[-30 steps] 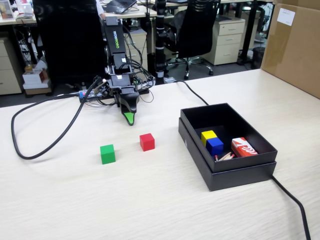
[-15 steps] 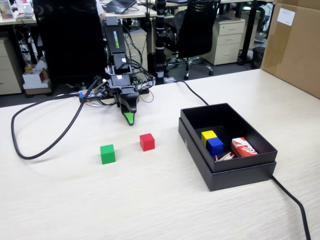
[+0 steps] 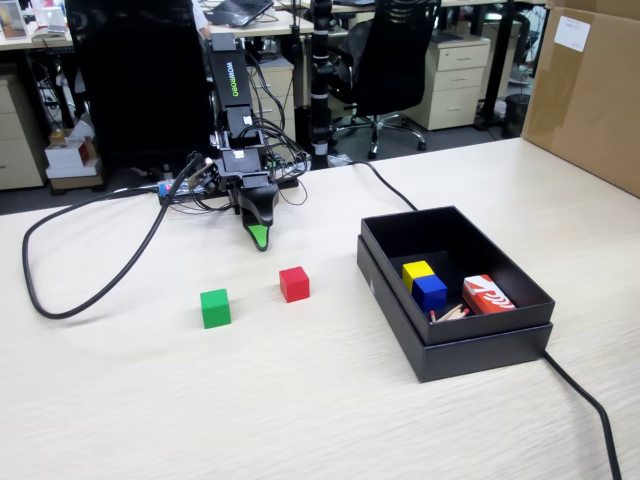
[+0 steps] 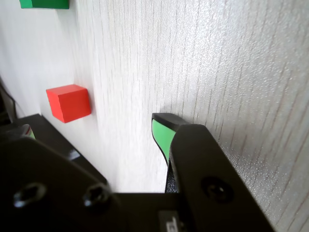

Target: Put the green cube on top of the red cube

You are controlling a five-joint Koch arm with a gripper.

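The gripper [image 3: 260,238] hangs low over the table [image 3: 300,400], tip pointing down, holding nothing. Only one green-padded tip shows in either view, so I cannot tell how far apart the jaws stand.

In the fixed view the green cube [image 3: 215,308] sits in front of the tip and off to its left, clear of everything; the red cube [image 3: 294,284] lies nearer the tip, a little to its right. The two are apart, not touching. In the wrist view the red cube [image 4: 69,102] lies to the left of the fingertip [image 4: 162,134], and only an edge of the green cube [image 4: 44,4] peeks in at the top.

Beyond the red cube, farther right of the tool, a black box [image 3: 455,340] holds a yellow cube [image 3: 416,270], a blue cube [image 3: 430,292] and a packet [image 3: 487,294].

The green cube looks light, rigid and matte, so it should not slip much. Two opposite flat side faces, taken squarely near mid-height, seem the best hold; gripping across corners would likely twist it
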